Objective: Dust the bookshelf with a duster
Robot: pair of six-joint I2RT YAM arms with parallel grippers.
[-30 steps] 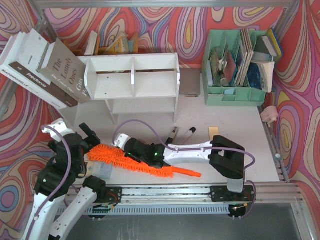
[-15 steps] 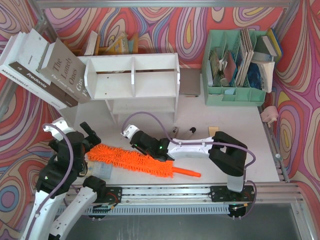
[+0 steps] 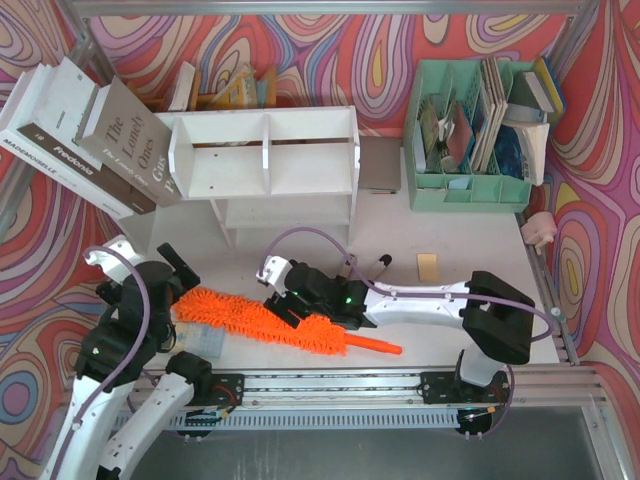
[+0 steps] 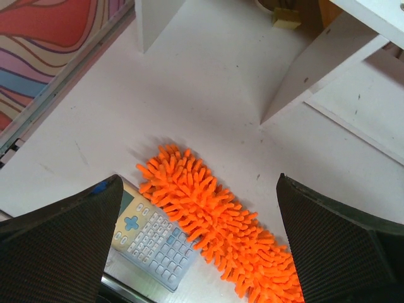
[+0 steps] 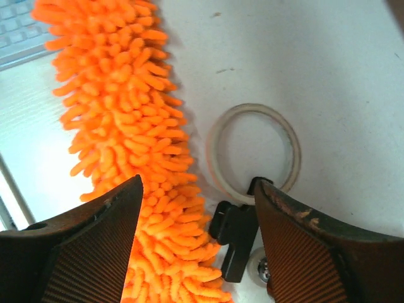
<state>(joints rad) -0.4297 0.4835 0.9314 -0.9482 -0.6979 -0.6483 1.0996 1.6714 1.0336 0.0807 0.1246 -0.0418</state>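
Right fingers (image 5: pixel 82 246) are spread wide and hold nothing. They hang low over the middle of the duster (image 3: pixel 260 318). Left fingers (image 4: pixel 57 233) are also wide apart and empty, above the duster's left end.

The duster lies flat on the bench (image 3: pixel 450 300), slanting from near left to near right. It is well apart from the bookshelf (image 3: pixel 265 160), which stands at the far side.

Risks as we judge them:
- In the right wrist view the pile sits under and beside one finger only. A pale ring (image 5: pixel 252 151) and a small black part (image 5: pixel 232 243) lie in the gap. A close from here may catch only loose strands, or the ring, and the duster would slip out on the lift.
- The thin handle (image 3: pixel 375 346) is at the near right end, away from both sets of fingers. Held by the soft head, the duster would likely sag and wipe poorly.
- A calculator (image 4: pixel 148 233) lies just beside the duster's left end. Dragging the duster could carry it along or push it off the near edge.
- The shelf looks light, and tilted books (image 3: pixel 95 135) sit at its left end. A hard wipe could shift the shelf or upset them.
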